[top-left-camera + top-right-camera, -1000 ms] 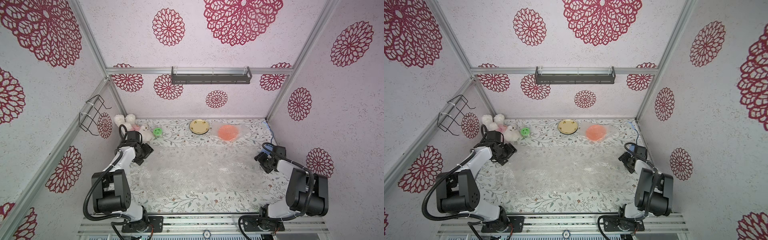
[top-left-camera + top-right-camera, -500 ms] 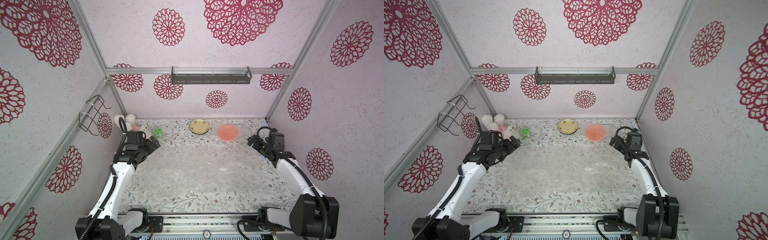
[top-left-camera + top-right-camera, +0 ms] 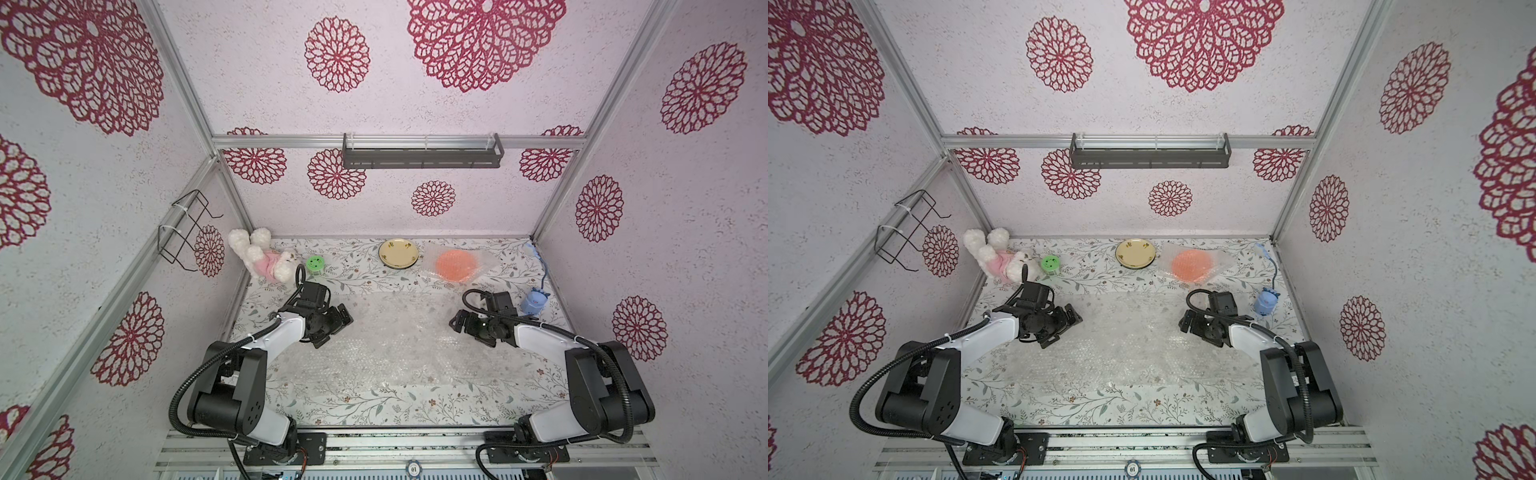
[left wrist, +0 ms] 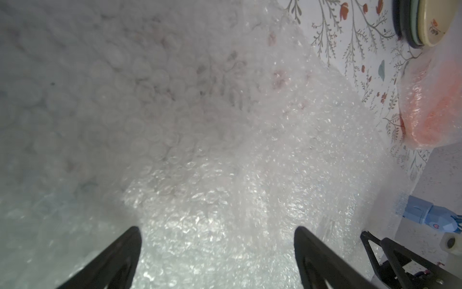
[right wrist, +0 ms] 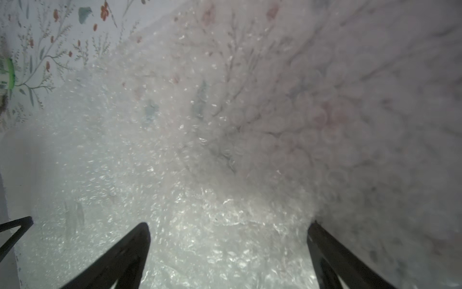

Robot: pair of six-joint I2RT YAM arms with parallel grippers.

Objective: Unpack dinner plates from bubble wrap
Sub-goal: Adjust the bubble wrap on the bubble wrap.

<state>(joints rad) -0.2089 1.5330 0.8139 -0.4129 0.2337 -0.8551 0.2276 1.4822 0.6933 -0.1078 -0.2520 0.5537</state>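
A white plush [image 3: 259, 259] in pink clothing lies in the far left corner of the floral tabletop [image 3: 374, 403]. A green disc [image 3: 315, 263] sits just beside it. A small blue toy [image 3: 534, 302] stands near the right wall, with a blue cord [image 3: 540, 266] running toward the far corner. A black wire rack [image 3: 183, 232] hangs on the left wall. A dark shelf [image 3: 422, 156] is mounted on the back wall.

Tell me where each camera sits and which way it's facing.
Top views: high overhead, looking down at table and back wall; left arm, right arm whole.
Left wrist: behind left gripper, facing bubble wrap; fingertips show.
Right wrist: behind right gripper, same sheet; fingertips show.
Shared: orange plate, left wrist and both top views.
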